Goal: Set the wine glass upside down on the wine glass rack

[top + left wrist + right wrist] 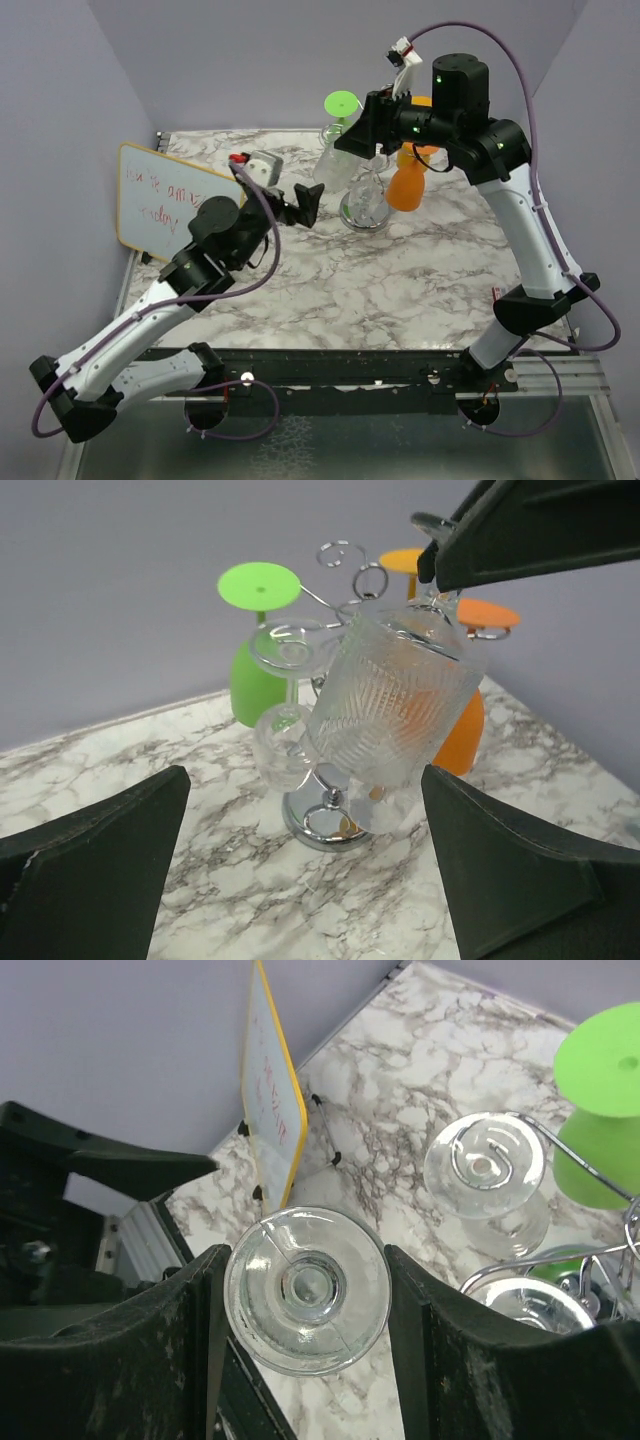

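Observation:
The wine glass [395, 700] is clear and ribbed. It hangs upside down and tilted beside the wine glass rack [328, 820], a chrome wire tree with a round mirrored base and curled arms [345, 555]. My right gripper [362, 130] is shut on the glass's round foot [305, 1290], one finger on either side of it. Above the marble table, the glass's bowl [333, 165] sits just left of the rack's base [363, 210]. My left gripper [310, 203] stands open and empty, pointing at the rack from the left, apart from the glass.
A green glass [258, 670], two orange glasses [407, 185] and two other clear glasses [487, 1165] hang upside down on the rack. A yellow-framed whiteboard [170, 200] leans at the table's left edge. Grey walls close in the back and sides.

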You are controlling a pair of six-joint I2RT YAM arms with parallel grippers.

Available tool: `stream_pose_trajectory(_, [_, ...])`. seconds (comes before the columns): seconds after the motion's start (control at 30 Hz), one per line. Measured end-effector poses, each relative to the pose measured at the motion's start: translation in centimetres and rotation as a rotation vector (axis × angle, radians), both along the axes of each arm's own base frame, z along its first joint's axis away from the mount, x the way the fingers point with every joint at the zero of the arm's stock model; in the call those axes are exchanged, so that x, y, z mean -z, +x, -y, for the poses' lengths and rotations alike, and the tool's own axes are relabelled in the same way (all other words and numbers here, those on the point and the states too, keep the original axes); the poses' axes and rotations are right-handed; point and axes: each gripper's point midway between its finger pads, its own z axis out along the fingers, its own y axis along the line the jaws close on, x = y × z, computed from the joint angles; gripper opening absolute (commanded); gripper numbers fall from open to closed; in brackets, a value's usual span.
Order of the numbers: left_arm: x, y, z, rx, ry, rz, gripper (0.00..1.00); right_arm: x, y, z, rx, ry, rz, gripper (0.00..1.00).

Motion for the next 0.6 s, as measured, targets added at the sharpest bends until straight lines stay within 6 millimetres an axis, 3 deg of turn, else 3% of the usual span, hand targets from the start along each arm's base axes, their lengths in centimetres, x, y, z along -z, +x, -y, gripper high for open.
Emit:
stream_pose_trajectory(0.17, [-4.2, -3.1, -3.8, -0.026, -0.146, 0.036, 0.99, -1.7, 1.5, -0.5, 0.024, 0.03, 0.059, 0.01])
stream_pose_trajectory(0.3, [-6.0, -4.4, -5.5, -0.037, -0.219, 0.051, 0.99, -2.4, 3.4, -1.0, 0.063, 0.045, 0.1, 0.01])
stream_pose_trajectory(0.6, [-3.8, -3.9, -5.2, -0.061, -0.198, -0.035, 0.99, -2.7, 7.5, -1.0, 0.193, 0.052, 0.163, 0.01])
